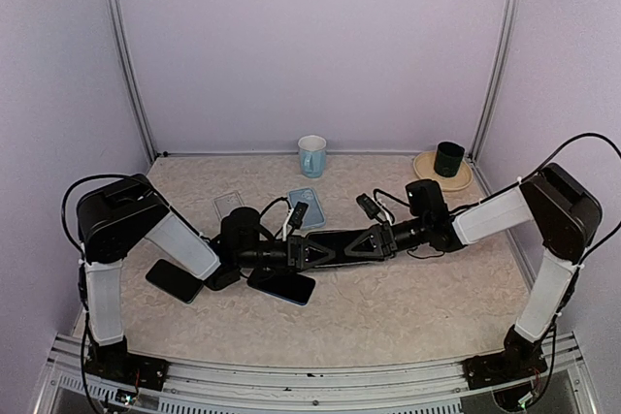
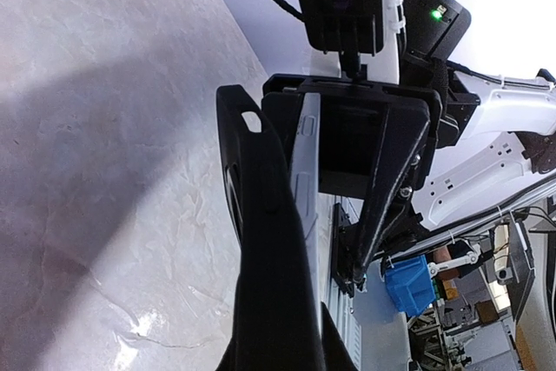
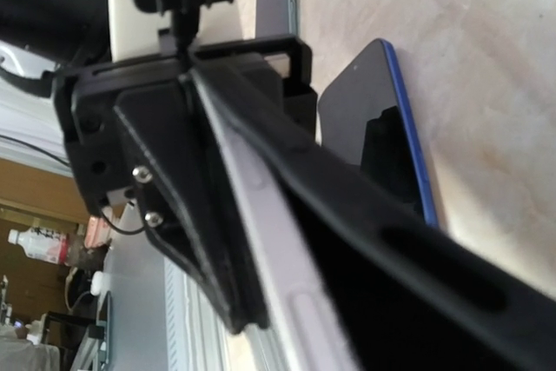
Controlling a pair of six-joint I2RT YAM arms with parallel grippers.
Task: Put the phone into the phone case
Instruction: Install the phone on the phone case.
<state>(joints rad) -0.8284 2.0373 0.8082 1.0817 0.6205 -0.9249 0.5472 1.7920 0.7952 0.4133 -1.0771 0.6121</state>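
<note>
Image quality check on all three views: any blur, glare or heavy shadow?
Top external: even, soft light, sharp throughout. Left wrist: broad soft shadow across the marbled tabletop, a glare patch near the bottom edge. Right wrist: the black phone case is blurred up close; the blue-edged dark phone behind is sharper.

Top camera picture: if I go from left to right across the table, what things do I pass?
Black flat slab → clear case → light blue mug → dark cup standing on a plate.
</note>
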